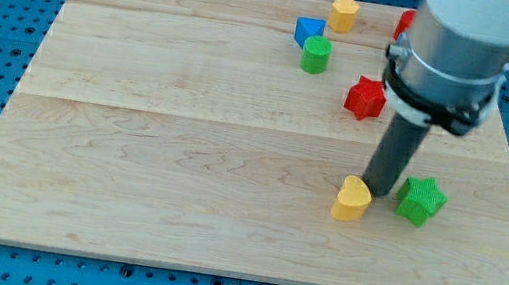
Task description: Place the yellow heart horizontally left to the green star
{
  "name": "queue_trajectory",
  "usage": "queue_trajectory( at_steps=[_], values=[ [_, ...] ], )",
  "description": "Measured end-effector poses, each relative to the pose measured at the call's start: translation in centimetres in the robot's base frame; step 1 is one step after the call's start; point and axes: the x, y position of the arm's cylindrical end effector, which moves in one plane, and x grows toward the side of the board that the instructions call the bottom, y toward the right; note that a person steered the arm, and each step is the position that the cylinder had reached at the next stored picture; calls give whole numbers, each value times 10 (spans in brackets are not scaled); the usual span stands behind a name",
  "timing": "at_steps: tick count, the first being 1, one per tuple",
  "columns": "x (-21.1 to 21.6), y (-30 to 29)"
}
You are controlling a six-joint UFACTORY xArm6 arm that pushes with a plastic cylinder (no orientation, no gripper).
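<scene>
Near the table's (128,174) bottom right corner, the yellow heart (352,200) sits just left of the green star (421,200). My tip (379,190) stands between them. The rod has no jaws.

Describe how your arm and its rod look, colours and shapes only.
A wide, light grey cylindrical arm ends in a black clamp ring. From it hangs a straight dark round rod, ending at my tip. No cables or markings show.

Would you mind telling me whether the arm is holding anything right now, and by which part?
Nothing is held. My tip stands between the yellow heart and the green star, close to the heart's upper right edge.
</scene>
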Motion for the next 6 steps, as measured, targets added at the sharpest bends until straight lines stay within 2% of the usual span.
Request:
queue_trajectory(
  at_steps=[3, 4, 5, 6],
  values=[
    [-21, 41],
    [-9, 40],
    [30, 25],
    [17, 12]
  ],
)
